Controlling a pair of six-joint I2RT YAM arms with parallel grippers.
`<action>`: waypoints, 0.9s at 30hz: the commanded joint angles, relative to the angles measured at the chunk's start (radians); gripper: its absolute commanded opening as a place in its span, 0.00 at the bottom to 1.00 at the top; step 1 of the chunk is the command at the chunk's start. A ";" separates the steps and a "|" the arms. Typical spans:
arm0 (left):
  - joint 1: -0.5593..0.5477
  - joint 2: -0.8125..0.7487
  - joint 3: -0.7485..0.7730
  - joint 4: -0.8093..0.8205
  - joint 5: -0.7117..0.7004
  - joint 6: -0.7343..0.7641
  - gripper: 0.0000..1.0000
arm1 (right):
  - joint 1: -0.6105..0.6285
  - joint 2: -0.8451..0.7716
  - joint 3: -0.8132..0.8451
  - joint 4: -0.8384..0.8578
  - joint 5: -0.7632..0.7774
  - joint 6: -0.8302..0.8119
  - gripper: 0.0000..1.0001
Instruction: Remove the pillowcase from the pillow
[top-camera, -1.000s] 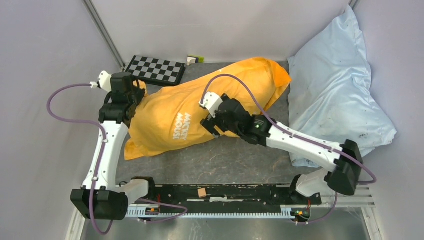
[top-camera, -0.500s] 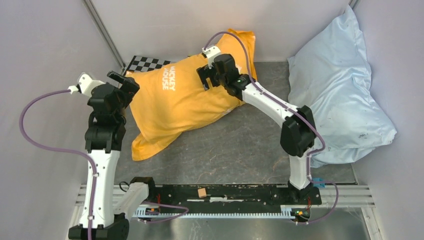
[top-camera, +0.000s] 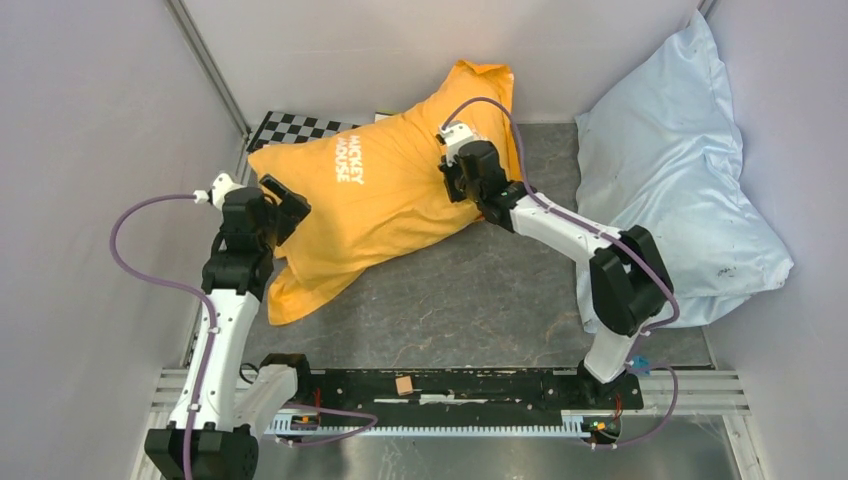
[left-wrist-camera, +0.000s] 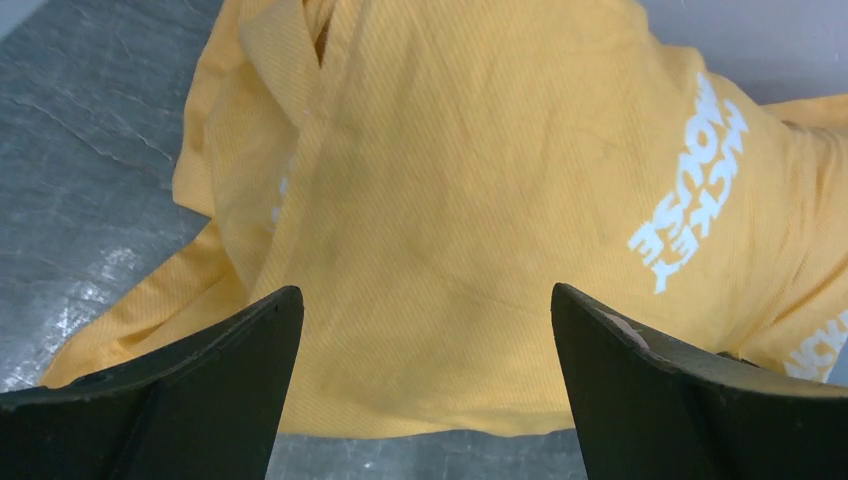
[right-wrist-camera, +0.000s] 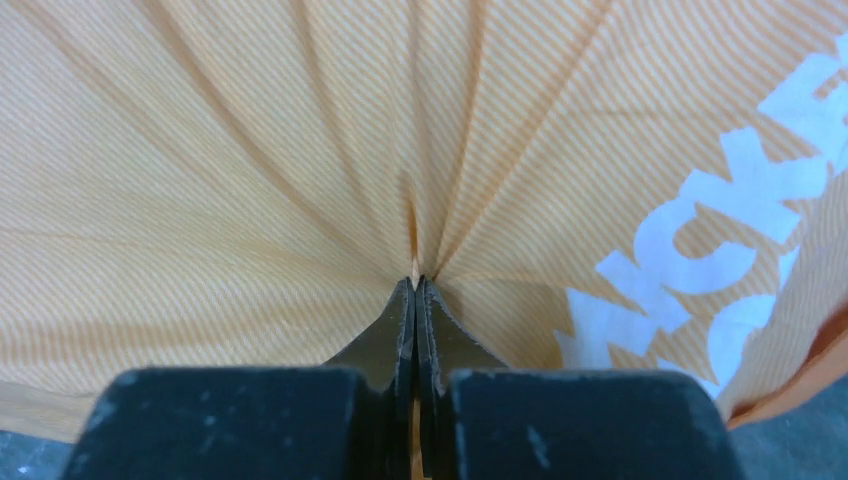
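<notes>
The orange pillowcase (top-camera: 385, 195) with white "Mickey Mouse" lettering lies stuffed and slanted across the back of the table, its far corner propped against the rear wall. The pillow is hidden inside it. My right gripper (top-camera: 458, 180) is shut on a pinch of the pillowcase (right-wrist-camera: 300, 180) near its right side; folds radiate from the closed fingertips (right-wrist-camera: 415, 290). My left gripper (top-camera: 285, 210) stands open at the pillowcase's left edge, with orange cloth (left-wrist-camera: 430, 200) between and beyond its fingers (left-wrist-camera: 250, 340) but nothing clamped.
A shiny pale blue pillow (top-camera: 670, 190) fills the right side against the wall. A checkerboard (top-camera: 300, 128) peeks out behind the pillowcase at the back left. Grey tabletop (top-camera: 450, 300) lies in front, with a metal rail (top-camera: 450, 385) at the near edge.
My right gripper has shut on the pillowcase cloth after moving toward the back. My left arm has come forward and in toward the pillowcase's left edge, jaws open.
</notes>
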 joint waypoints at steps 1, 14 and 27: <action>0.003 -0.002 -0.021 0.056 0.111 -0.048 0.99 | -0.084 -0.134 -0.172 -0.127 0.084 0.003 0.00; -0.006 -0.052 -0.180 0.243 0.590 -0.092 0.89 | -0.278 -0.587 -0.374 -0.198 0.137 -0.028 0.14; -0.073 -0.235 -0.367 0.290 0.666 -0.174 0.90 | 0.094 -0.718 -0.387 -0.259 0.053 -0.074 0.98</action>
